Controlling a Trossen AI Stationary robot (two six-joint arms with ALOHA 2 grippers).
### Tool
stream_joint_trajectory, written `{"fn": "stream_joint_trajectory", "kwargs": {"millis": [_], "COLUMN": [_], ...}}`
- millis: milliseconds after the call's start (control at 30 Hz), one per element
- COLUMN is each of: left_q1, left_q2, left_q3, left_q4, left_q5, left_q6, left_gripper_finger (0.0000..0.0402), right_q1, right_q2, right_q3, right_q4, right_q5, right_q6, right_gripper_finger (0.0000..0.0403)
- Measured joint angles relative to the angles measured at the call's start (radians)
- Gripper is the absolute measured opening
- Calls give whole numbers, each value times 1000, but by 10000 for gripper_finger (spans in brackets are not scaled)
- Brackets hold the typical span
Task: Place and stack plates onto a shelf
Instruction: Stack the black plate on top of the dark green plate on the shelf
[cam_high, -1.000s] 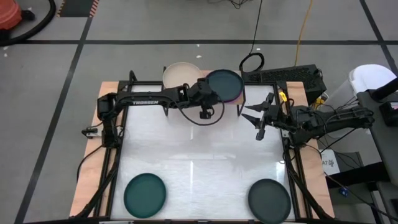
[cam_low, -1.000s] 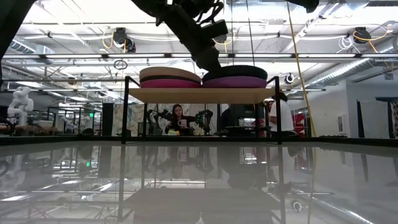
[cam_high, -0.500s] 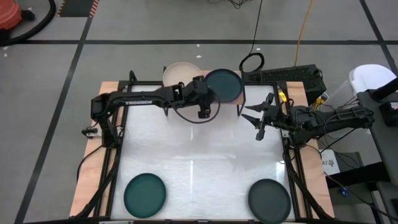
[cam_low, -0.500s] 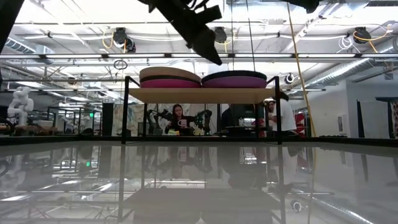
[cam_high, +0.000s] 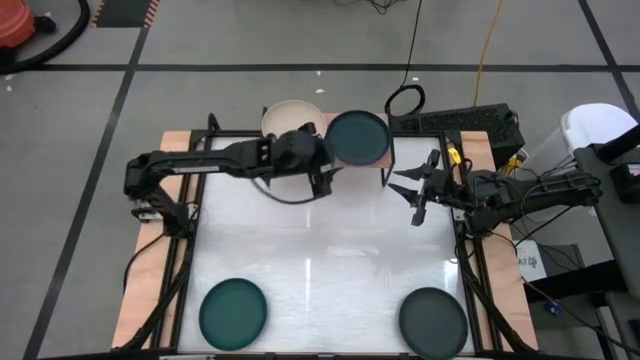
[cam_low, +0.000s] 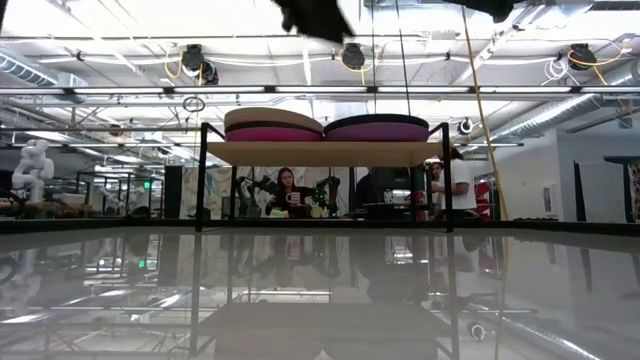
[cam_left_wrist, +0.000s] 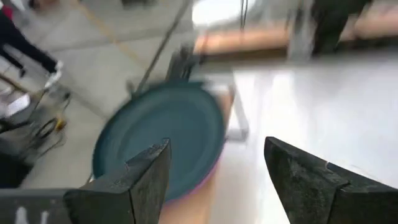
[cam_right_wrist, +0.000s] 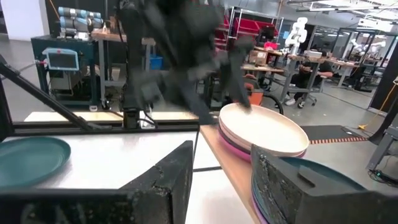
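Dark teal covered the plate (cam_high: 357, 136) at the top centre of the high view, where it lay uppermost on the right-hand stack of the shelf (cam_low: 325, 152). Under it a purple plate (cam_low: 377, 132) showed in the low view, and the left-hand stack beside it was a beige plate (cam_high: 285, 117) over a hot pink one (cam_low: 272, 134). The two stacks sat side by side, filling the board's width, which seemed the reason for piling rather than spreading them.

The left gripper (cam_high: 318, 176) hung just in front of the shelf, left of the teal plate and clear of it. In the left wrist view its fingers (cam_left_wrist: 140, 180) were spread wide with nothing between them, the teal plate in sight beyond. Judging by that, this plate's placement was complete and the arm was free for another.

Two plates lay on the white table (cam_high: 330, 265) along the lower edge of the high view: a second teal one (cam_high: 232, 311) at lower left and a charcoal one (cam_high: 433, 318) at lower right, well apart, each nearer one arm.

The right gripper (cam_high: 412, 190) waited at the table's right edge, beside the shelf, its fingers splayed and empty, probably held aside to keep out of the left arm's way.
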Motion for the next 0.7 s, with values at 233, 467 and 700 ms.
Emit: {"fn": "stream_joint_trajectory", "kwargs": {"millis": [233,467,700], "left_q1": [-162,-268,-275], "left_q2": [-99,-166,-256], "left_q3": [-33,-275,-585], "left_q4": [113,398,807], "left_q5": [-24,-76,-159], "left_q6": [-40,-42,-74], "left_gripper_finger": [262,262,262], "right_q1": [0,0,0], "right_q2": [0,0,0], "right_q3": [0,0,0], "right_q4": [-68,-158,-183], "right_q5": [-2,-100,-107], "right_q6": [42,119,155], "right_gripper_finger": [144,144,144]}}
